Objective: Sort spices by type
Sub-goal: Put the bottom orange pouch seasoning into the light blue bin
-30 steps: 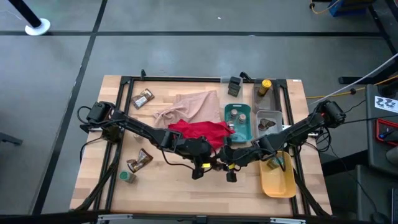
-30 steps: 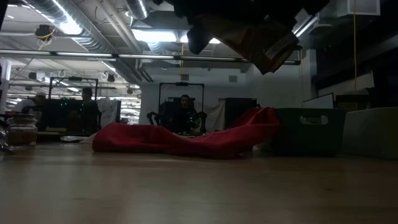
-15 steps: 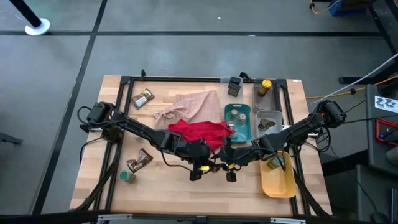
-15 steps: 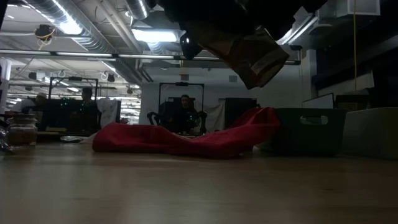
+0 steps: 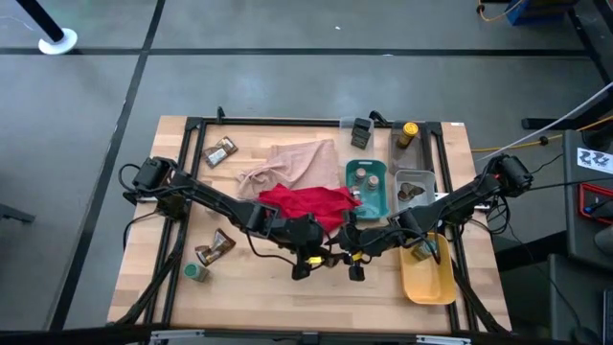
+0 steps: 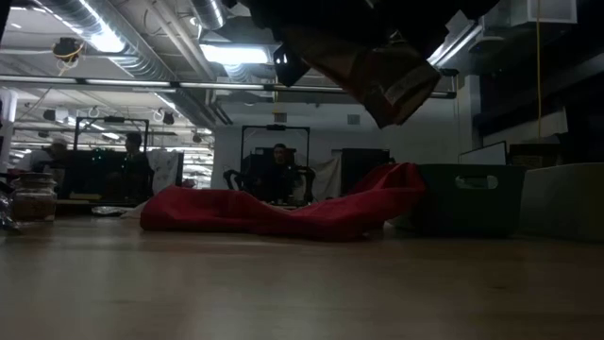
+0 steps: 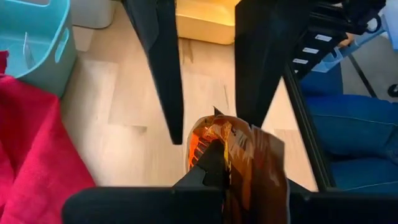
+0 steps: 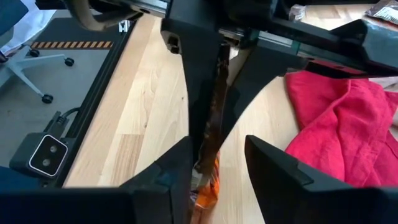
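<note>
Left tool (image 5: 321, 257) pinching 1 brown-orange sachet (image 7: 249, 163) just beside the red cloth (image 5: 305, 203), right tool (image 5: 343, 255) meeting it there, fingers (image 8: 272, 168) standing spread either side of sachet.

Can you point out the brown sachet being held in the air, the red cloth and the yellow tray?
sachet (image 7: 245, 158), left wrist view, its crinkled upper face.
red cloth (image 5: 305, 201), high view, its middle.
yellow tray (image 5: 428, 283), high view, its bare floor.
</note>
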Controlling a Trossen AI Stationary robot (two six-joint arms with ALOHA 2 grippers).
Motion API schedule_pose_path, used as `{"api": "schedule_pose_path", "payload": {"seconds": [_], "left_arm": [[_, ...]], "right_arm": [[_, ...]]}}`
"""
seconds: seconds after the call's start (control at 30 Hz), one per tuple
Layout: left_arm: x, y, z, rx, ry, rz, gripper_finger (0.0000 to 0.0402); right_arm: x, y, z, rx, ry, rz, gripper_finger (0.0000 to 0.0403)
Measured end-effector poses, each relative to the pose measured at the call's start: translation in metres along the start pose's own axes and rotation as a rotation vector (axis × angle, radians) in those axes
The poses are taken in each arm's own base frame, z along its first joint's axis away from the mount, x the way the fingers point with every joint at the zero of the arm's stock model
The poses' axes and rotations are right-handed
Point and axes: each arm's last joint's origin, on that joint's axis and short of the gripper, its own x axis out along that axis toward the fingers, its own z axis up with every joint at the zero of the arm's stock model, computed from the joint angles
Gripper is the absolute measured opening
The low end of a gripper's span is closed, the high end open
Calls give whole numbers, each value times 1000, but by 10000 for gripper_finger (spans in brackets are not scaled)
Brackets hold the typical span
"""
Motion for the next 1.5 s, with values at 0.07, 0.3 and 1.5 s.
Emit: {"api": "schedule_pose_path", "payload": {"seconds": [0.07, 0.3, 1.5], "left_arm": [[0, 0, 0, 0, -5, -1, 0], [0, 0, 2, -1, -19, -5, 0], [-1, 1, 2, 129, -7, -2, 161]], "right_arm": [[0, 0, 0, 0, 0, 0, 139], [0, 1, 2, 6, -16, 11, 84], [-18, -6, 1, -2, 42, -56, 3]]}}
